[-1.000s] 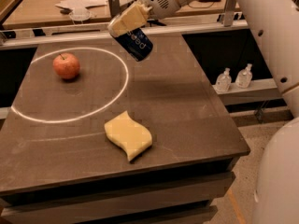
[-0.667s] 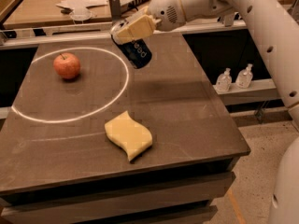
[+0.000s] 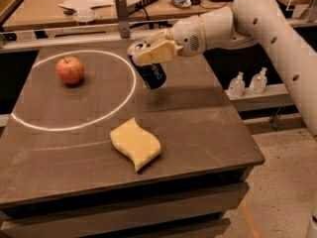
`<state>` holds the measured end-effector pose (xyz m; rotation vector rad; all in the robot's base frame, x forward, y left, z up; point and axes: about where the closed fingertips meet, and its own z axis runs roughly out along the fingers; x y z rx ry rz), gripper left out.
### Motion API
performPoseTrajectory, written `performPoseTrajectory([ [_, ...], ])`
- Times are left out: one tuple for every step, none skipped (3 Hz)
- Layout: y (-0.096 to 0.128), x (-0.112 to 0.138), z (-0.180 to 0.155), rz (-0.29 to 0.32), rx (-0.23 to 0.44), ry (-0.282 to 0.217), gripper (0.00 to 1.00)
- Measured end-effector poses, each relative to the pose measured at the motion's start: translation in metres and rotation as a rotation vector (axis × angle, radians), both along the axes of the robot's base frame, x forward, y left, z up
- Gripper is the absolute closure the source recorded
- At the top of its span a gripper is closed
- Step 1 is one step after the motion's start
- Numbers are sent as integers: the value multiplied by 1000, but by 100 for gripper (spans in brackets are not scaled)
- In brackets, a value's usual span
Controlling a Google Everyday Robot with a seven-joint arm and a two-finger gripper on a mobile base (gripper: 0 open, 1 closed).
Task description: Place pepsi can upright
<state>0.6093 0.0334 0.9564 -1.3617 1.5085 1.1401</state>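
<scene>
Our hand (image 3: pixel 148 53) is clamped round the pepsi can (image 3: pixel 152 74), held tilted above the tabletop (image 3: pixel 198 118); if we release it like that, it'll probably topple and roll.

Tilted blue pepsi can (image 3: pixel 152 76) held aloft in jaws.

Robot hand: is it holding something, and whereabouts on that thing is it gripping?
The hand grips the pepsi can by its upper end, near the silver top; the can hangs tilted over the table.
</scene>
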Motion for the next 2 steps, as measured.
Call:
performPoseTrajectory([
  [-6, -2, -14, 41, 94, 6, 98],
  [-12, -3, -25, 66, 130, 19, 69],
])
